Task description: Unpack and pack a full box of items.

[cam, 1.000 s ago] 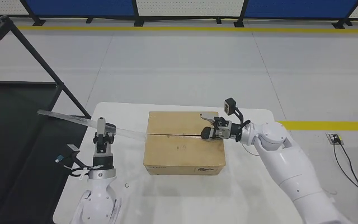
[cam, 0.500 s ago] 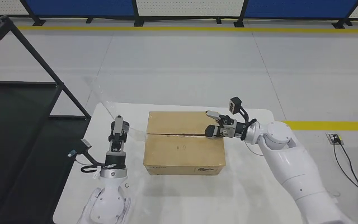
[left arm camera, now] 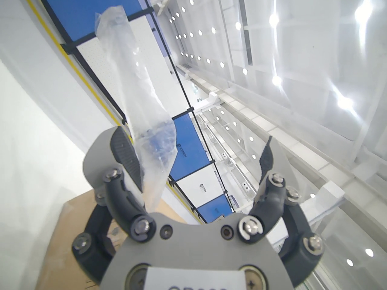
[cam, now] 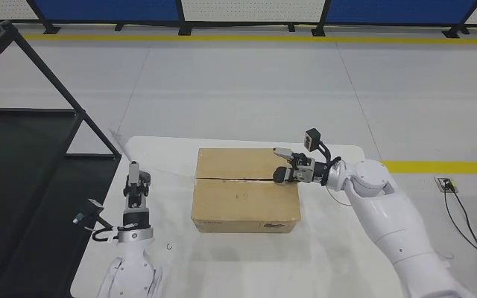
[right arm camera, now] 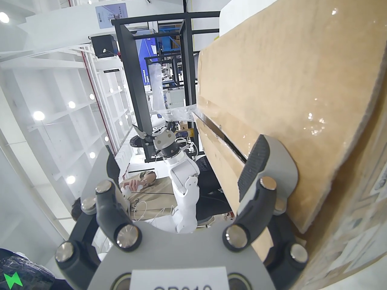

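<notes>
Evidently the unsealing step is in hand: the box (cam: 246, 195) is seen closed, standing near the far edge of the table (cam: 328, 253), about midway between its left and right edges, with the top flaps meeting along a seam (cam: 231, 179). A strip of clear tape (left arm camera: 136, 91) is found clinging to one pad (left arm camera: 124, 153) of the left gripper (left arm camera: 195, 149), whose claw is spread wide, so the strip is held by its own stickiness rather than pinched. Its other end appears to be attached at the left end of the seam. This gripper is pointed upward near the table's left edge, apart from the box. The right gripper (cam: 282, 165) is set at the right end of the seam, its claw likewise spread, with one finger over the flap and nothing pinched. To do the step well, the tape should be pinched firmly before any pull, since a loose strip may be expected to fold back onto the cardboard. The pull is best kept low and in line with the seam, while the box is steadied by the right gripper so that it is not dragged toward the left edge.
</notes>
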`<action>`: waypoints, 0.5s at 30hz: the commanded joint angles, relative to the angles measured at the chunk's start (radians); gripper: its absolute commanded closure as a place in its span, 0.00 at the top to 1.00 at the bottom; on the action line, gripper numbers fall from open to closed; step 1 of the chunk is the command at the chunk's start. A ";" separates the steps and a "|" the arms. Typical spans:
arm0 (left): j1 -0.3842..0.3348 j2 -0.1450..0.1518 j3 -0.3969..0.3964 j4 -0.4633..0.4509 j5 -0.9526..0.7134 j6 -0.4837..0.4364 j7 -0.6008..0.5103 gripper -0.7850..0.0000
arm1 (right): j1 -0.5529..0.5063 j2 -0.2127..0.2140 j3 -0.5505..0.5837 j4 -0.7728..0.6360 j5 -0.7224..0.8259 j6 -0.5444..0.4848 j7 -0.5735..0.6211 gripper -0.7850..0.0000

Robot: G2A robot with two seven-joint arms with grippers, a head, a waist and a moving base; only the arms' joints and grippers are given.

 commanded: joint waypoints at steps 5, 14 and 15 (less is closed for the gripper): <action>0.013 0.002 -0.073 0.071 -0.046 0.022 0.000 1.00 | 0.019 -0.006 -0.007 0.023 0.002 -0.003 0.008 1.00; 0.032 -0.001 -0.067 0.134 -0.077 0.006 -0.085 1.00 | 0.040 -0.015 -0.019 0.055 0.003 -0.009 0.011 1.00; 0.041 -0.001 -0.049 0.135 -0.061 0.001 -0.111 1.00 | 0.042 -0.016 -0.020 0.058 0.002 -0.008 0.011 1.00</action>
